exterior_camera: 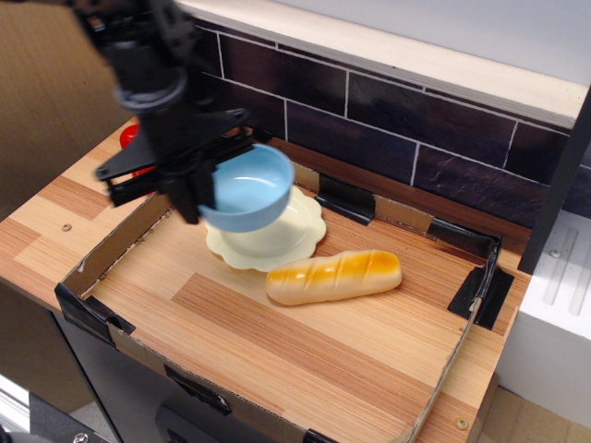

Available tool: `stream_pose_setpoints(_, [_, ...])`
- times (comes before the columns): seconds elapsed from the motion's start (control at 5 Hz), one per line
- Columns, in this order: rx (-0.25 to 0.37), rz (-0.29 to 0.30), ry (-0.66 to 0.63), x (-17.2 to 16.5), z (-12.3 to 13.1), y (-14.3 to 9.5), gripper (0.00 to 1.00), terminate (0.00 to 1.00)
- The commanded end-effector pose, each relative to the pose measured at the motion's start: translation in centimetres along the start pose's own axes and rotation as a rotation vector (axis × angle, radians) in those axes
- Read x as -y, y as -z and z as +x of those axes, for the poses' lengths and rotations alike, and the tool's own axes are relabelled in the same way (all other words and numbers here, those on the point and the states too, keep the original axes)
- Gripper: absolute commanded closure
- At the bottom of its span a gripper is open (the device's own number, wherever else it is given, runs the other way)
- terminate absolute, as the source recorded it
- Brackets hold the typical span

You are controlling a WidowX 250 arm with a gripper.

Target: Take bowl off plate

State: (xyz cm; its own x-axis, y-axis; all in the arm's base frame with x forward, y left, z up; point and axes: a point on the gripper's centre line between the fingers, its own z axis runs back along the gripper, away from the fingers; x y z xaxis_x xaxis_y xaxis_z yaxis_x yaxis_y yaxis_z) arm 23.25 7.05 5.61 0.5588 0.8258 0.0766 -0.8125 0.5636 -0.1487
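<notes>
- observation.image shows the black robot claw [189, 185] near the left rear of the wooden board, clamped on the left rim of the round, smooth light-blue plastic bowl [247, 189], one finger inside the rim and one outside.
- The bowl hangs in the air at the claw's right side, clear of the pale cream-yellow plate with a scalloped rim [268, 238], which lies flat on the board just below and slightly to the right.
- The bowl is tilted, its opening turned up and toward the left; being round, it has no long axis.
- Behind the arm at the left rear corner, a glossy red bell pepper [131, 138] is almost wholly hidden; only a sliver of red shows.
- The arm is motion-blurred, so the fingertips are hard to make out.
- The bowl covers the plate's left rear part.
- Right of the plate, a glazed golden bread roll [334, 276] lies near the board's middle, its long axis running left to right, just beside the plate's front right edge.
</notes>
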Motion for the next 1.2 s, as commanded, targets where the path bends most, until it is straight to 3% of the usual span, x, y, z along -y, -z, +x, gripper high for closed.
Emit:
stream_pose_setpoints(0.0, [0.057,0.028,0.114,-4.3,-0.5,0.2,1.0,0.0])
stream_pose_setpoints(0.6, [0.073,0.061,0.199,-6.5,-1.5,1.5,1.0,0.0])
stream_pose_setpoints(0.8, [0.072,0.105,0.181,-6.3,-1.4,1.9,0.0,0.0])
stream_pose_setpoints(1.0, [0.09,0.113,0.183,-6.2,-1.4,1.8,0.0,0.0])
